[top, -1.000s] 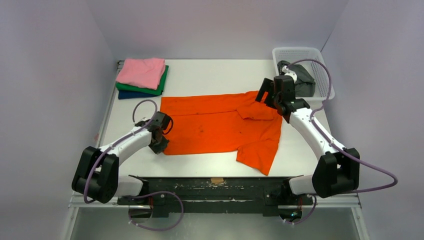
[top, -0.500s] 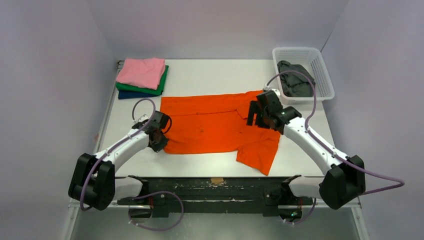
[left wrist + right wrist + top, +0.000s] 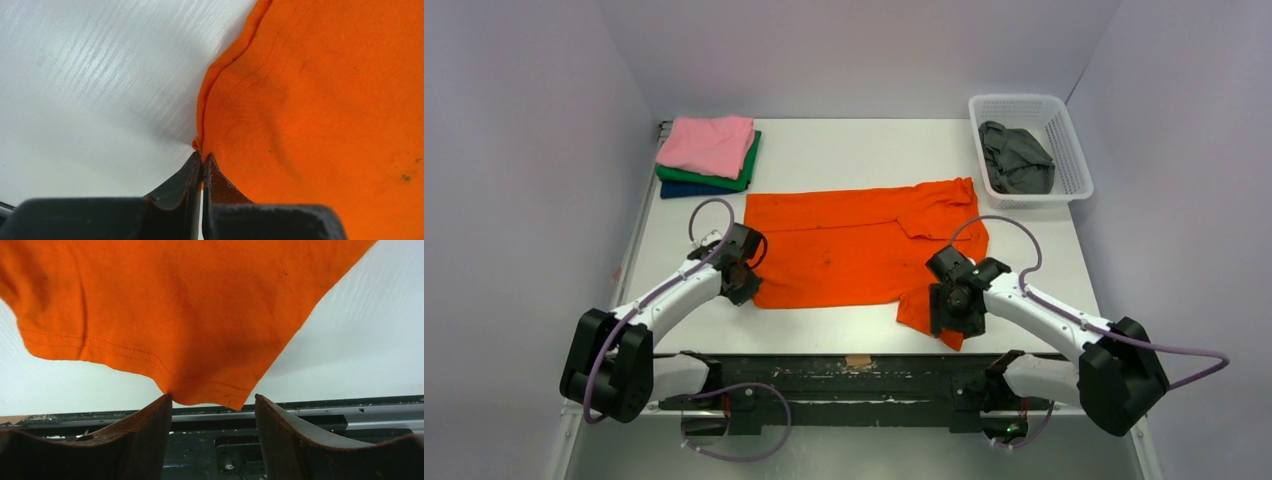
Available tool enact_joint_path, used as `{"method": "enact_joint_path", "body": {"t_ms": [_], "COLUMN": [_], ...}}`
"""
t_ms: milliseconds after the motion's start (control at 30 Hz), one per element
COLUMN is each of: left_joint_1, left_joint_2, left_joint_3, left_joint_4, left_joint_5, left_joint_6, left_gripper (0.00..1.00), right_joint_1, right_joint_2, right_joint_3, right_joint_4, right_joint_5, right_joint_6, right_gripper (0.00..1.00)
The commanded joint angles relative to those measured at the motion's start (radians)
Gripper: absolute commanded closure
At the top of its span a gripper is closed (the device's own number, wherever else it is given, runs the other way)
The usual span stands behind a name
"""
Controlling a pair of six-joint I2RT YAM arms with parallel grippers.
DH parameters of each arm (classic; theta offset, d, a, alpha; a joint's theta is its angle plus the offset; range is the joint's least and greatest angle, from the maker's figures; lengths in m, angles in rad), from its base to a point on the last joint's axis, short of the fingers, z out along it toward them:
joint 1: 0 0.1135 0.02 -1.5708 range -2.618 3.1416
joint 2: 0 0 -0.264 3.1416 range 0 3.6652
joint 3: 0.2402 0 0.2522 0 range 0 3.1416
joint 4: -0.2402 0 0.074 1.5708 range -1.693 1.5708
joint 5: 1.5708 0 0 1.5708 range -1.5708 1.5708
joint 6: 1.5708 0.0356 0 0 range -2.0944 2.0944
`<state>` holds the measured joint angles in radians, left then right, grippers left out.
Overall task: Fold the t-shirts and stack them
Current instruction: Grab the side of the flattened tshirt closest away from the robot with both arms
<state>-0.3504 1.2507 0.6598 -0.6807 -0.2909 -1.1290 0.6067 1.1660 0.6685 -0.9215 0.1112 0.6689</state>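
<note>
The orange t-shirt (image 3: 854, 250) lies spread flat mid-table, one sleeve reaching toward the near edge. My left gripper (image 3: 744, 288) is at its near-left corner, and its jaws (image 3: 202, 161) are shut on the shirt's edge (image 3: 310, 100). My right gripper (image 3: 948, 316) is over the near sleeve, open (image 3: 212, 402), with the sleeve's hem corner (image 3: 190, 305) just between the fingertips. Folded pink (image 3: 708, 143), green (image 3: 746, 172) and navy (image 3: 686, 189) shirts are stacked at the far left. A dark grey shirt (image 3: 1016, 160) lies in the basket.
The white lattice basket (image 3: 1021, 102) stands at the far right corner. A black rail (image 3: 854, 368) runs along the table's near edge, just below the right gripper; it also shows in the right wrist view (image 3: 300, 412). Bare white table (image 3: 864, 150) lies behind the orange shirt.
My right arm has swung from the shirt's far right corner, near the basket, back to the near sleeve. The left gripper has stayed on the near-left corner.
</note>
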Motion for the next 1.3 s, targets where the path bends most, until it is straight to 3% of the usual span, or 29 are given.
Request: {"method": "enact_joint_path", "body": {"t_ms": [0, 100, 267, 433, 700, 933, 1267], "left_joint_1": [-0.004, -0.004, -0.004, -0.004, -0.003, 0.005, 0.125], "left_joint_2": [-0.030, -0.038, -0.057, -0.081, -0.102, -0.065, -0.007], "left_joint_3": [-0.010, -0.019, -0.029, -0.024, 0.013, 0.070, 0.145], "left_joint_4": [-0.004, -0.009, -0.029, -0.047, -0.054, -0.051, 0.004], "left_joint_5": [0.004, 0.011, 0.015, 0.027, 0.050, 0.068, 0.143], "left_joint_6": [0.011, 0.009, 0.003, 0.005, 0.017, 0.029, 0.095], "left_gripper": [1.00, 1.00, 1.00, 1.00, 1.00, 1.00, 1.00], "right_joint_1": [0.004, 0.004, 0.003, 0.004, -0.011, -0.105, -0.201], "right_joint_2": [0.037, 0.094, 0.152, 0.133, 0.085, 0.166, 0.291], "right_joint_3": [-0.028, -0.037, -0.048, -0.034, 0.125, 0.284, 0.509], "right_joint_4": [0.107, 0.169, 0.182, 0.166, 0.080, 0.165, 0.206], "right_joint_5": [-0.036, -0.042, -0.027, 0.027, 0.193, 0.184, 0.180], "right_joint_6": [0.035, 0.026, 0.029, 0.056, 0.043, -0.019, -0.084], "right_gripper": [0.43, 0.52, 0.57, 0.99, 1.00, 1.00, 1.00]}}
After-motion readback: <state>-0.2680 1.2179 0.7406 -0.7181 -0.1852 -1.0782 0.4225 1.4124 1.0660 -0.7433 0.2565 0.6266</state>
